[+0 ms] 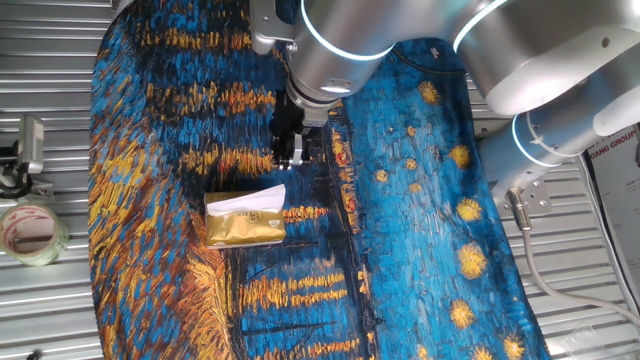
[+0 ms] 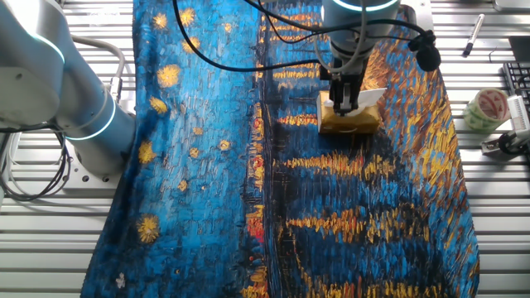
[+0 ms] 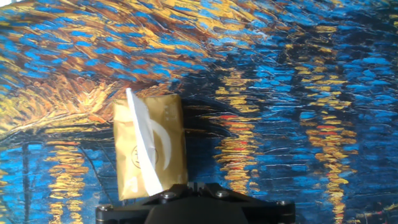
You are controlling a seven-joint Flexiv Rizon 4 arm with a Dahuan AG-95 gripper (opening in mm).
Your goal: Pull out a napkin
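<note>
The shiny gold tissue packet (image 1: 243,230) lies flat on the painted blue and gold cloth (image 1: 420,220). A white napkin (image 1: 255,200) sticks up out of its top slot, partly raised and slanted. Both show in the other fixed view, packet (image 2: 352,124) and napkin (image 2: 373,96), and in the hand view, packet (image 3: 171,124) and napkin (image 3: 144,152). My gripper (image 1: 290,160) hangs well above the packet's far edge, fingers close together and holding nothing. It shows over the packet in the other fixed view (image 2: 343,106). In the hand view (image 3: 193,186) only its dark tips show.
A roll of tape (image 1: 30,232) sits on the metal table left of the cloth; it also shows in the other fixed view (image 2: 489,108). A pen (image 2: 474,33) lies near the far corner. The arm's base (image 2: 79,108) stands beside the cloth.
</note>
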